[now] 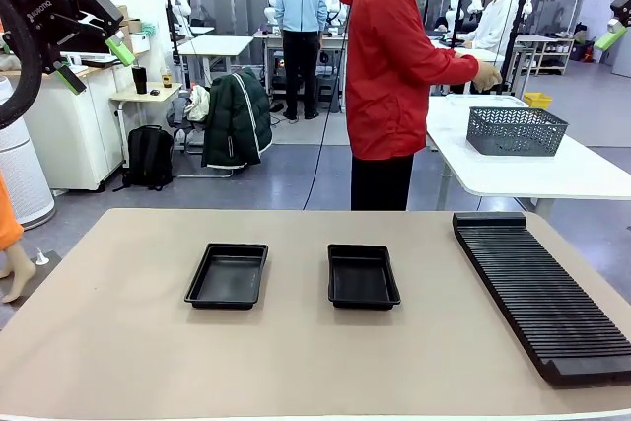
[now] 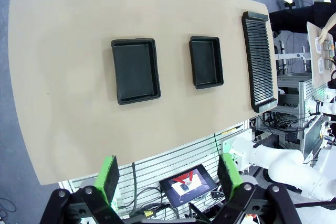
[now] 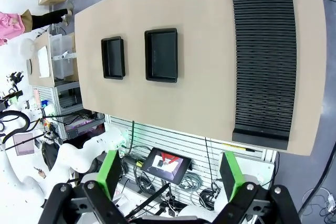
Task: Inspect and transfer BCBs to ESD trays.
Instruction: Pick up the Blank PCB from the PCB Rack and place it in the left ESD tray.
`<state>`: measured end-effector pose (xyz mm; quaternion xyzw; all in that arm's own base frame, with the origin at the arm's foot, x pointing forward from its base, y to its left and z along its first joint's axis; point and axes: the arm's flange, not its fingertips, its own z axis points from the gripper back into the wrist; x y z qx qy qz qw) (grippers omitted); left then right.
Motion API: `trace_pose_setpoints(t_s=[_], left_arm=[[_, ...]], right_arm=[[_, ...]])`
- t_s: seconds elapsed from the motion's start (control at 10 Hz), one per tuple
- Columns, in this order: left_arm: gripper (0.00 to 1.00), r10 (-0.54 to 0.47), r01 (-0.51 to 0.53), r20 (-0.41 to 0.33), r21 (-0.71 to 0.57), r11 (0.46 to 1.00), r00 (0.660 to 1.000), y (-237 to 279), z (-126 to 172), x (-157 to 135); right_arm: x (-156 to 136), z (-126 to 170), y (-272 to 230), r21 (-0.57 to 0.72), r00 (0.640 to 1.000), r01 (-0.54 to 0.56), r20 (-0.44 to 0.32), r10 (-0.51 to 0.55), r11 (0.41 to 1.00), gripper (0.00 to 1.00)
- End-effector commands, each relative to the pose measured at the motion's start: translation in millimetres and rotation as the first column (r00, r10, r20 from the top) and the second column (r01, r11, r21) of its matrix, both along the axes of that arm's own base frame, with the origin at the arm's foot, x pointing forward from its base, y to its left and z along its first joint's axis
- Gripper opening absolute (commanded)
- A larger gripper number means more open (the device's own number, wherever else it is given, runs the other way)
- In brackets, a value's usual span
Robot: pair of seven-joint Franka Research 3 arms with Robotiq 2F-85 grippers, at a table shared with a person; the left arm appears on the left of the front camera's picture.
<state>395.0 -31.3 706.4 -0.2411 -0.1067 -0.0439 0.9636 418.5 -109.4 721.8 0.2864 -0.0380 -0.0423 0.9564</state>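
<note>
Front view sets the two ESD trays (image 1: 296, 276) flat on the tan table (image 1: 296, 372), both to the left of the long black ribbed rack (image 1: 537, 288). The nearer tray (image 1: 363, 276) lies close beside the rack with a strip of bare table between them. The farther tray (image 1: 227, 275) lies beyond it, apart from its twin. Both tray floors are bare, and from above the rack's slots look unfilled too, though they are too fine to be sure. The left hand (image 1: 96, 64) hangs high above the table, well away from the rack on the trays' side, its green-padded fingers spread apart with nothing between them. The right hand (image 3: 169, 156) also hangs high, looking down on the rack and trays, its fingers likewise wide apart and holding nothing. Behind the rack, across the table, a person (image 1: 389, 66) in a red jacket stands turned toward a white table (image 1: 552, 173) that carries a grey mesh basket (image 1: 515, 130). My reading is that the task is at its start: trays are laid out and both arms wait, with no transfer yet made. The next move seems to call for BCBs to arrive, likely from the person's side. An open hand would then come down, take a board by its thin edges and set it level inside a tray's rim.
</note>
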Motion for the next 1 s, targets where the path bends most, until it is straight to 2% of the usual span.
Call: trace_pose_setpoints(t_s=[0.0, 0.6, 0.9], left_arm=[[1.00, -0.002, 0.002, 0.002, -0.008, 1.000, 1.000, 1, 0, -2], [1.00, -0.002, 0.002, 0.002, -0.008, 1.000, 1.000, 1, 0, -2], [1.00, -0.002, 0.002, 0.002, -0.008, 1.000, 1.000, 1, 0, -2]], right_arm=[[0, 1, 0, -0.001, 1.000, 0.001, 0.004, -0.001, 1.000, 1.00], [0, 0, 0, 0.000, 1.000, 0.000, 0.000, 0.000, 1.000, 1.00], [4, 12, -3, 0.032, 0.999, 0.011, 0.040, -0.012, 0.999, 1.00]])
